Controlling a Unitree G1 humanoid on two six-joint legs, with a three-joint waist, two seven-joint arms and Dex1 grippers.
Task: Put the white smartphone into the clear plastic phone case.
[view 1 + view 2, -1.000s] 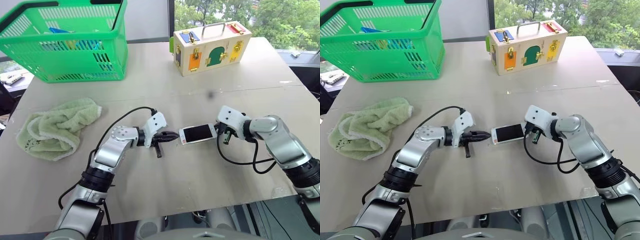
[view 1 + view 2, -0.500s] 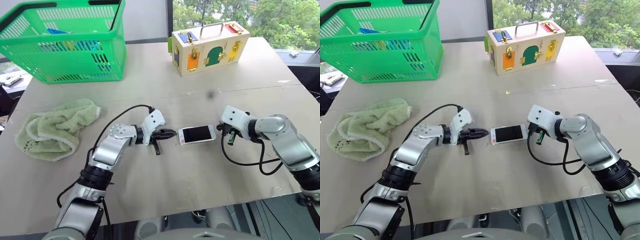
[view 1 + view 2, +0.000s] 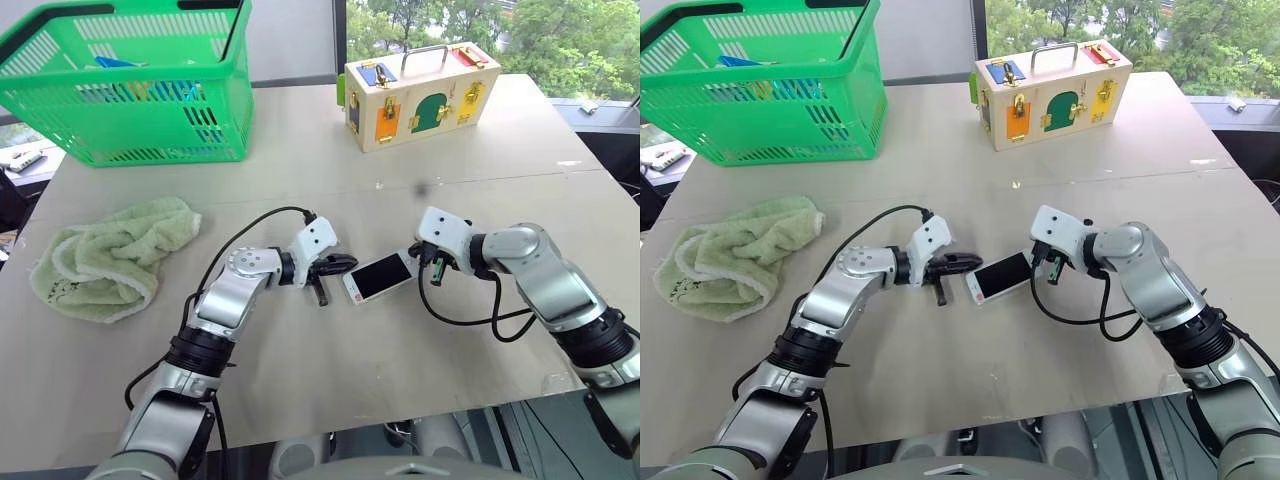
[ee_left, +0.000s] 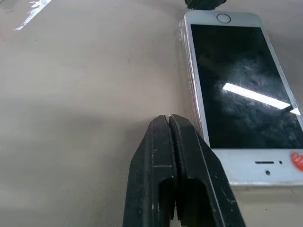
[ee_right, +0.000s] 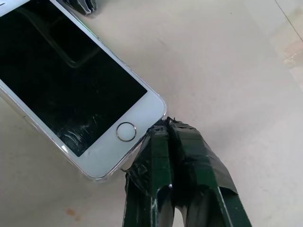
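The white smartphone (image 3: 379, 277) lies screen up on the table, slanted between my two grippers. A thin clear plastic phone case (image 5: 97, 176) glints around its edges, and its rim (image 4: 187, 80) runs along the phone's long side. My left gripper (image 3: 348, 262) is shut, its tip (image 4: 169, 118) beside the phone's long edge near the earpiece end. Shut too, my right gripper (image 3: 415, 255) has its tip (image 5: 166, 124) against the corner by the round home button. Neither gripper holds anything.
A green basket (image 3: 130, 90) stands at the back left and a wooden latch box (image 3: 420, 95) at the back centre. A crumpled green towel (image 3: 110, 255) lies on the left. The table's front edge (image 3: 400, 415) is close below the arms.
My right gripper has moved left against the phone's home-button end. The phone has slid left and turned from level to slanted, earpiece end nearer the front. My left gripper moved slightly toward the back.
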